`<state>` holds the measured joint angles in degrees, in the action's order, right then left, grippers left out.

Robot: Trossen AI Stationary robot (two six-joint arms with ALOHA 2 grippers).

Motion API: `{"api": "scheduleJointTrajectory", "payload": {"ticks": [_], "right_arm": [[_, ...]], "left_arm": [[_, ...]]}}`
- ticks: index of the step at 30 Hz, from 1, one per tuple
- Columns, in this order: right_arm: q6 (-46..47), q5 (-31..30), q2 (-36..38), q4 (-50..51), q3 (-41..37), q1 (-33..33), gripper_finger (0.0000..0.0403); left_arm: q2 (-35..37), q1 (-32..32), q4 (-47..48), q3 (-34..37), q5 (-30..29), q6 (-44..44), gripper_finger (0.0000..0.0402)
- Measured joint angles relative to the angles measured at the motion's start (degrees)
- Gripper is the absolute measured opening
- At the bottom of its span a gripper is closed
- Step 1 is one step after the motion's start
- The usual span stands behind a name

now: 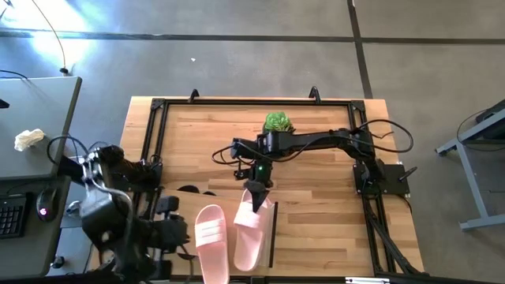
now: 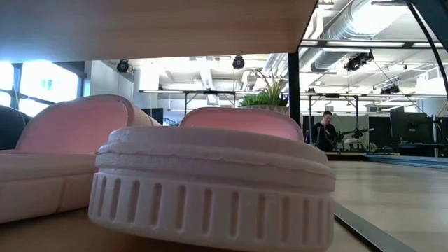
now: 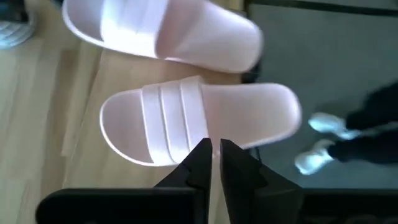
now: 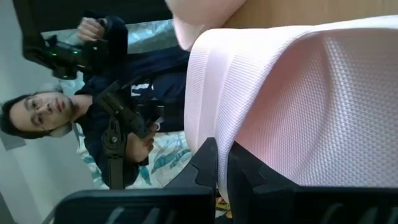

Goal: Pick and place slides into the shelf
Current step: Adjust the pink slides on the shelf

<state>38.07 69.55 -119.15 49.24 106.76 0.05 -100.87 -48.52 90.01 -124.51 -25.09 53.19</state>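
Two pink slides (image 1: 211, 237) lie on the shelf (image 1: 272, 237). The right gripper (image 1: 256, 199) pinches the second one's (image 1: 254, 229) strap, probably not yet released; others aren't visible.

The left gripper (image 3: 214, 149) is pressed together, empty.

One camera looks straight down on the table (image 1: 316, 189). Another sits at table height, inches-close to the pink slides (image 2: 210, 182), which both wrist cameras share.
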Motion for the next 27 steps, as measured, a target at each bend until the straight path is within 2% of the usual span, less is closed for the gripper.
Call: {"api": "scheduleJointTrajectory", "payload": {"ticks": [4, 10, 14, 22, 27], "right_arm": [[-0.83, 0.60, 0.00, -0.09, 0.00, 0.38, 0.0000], [-1.14, 1.23, 0.00, -0.19, 0.00, 2.67, 0.0000], [-1.25, 0.98, 0.00, -1.68, 0.00, 3.80, 0.0000], [-0.98, -0.44, -0.33, -8.22, 0.00, 5.08, 0.0000], [-1.10, -2.22, -0.33, -11.36, 0.00, 5.40, 0.0000]], "left_arm": [[-2.68, 0.56, -1.75, 1.26, -2.25, 5.32, 0.0013], [-6.80, 0.51, -8.69, 1.25, -0.61, 5.51, 0.0004], [-10.14, 0.51, -7.43, 1.25, 1.49, 7.85, 0.0001], [-15.05, 0.58, -1.46, 1.27, 1.46, 15.96, 0.0001], [-15.93, 0.60, -0.38, 1.27, 0.85, 18.03, 0.0000]]}}
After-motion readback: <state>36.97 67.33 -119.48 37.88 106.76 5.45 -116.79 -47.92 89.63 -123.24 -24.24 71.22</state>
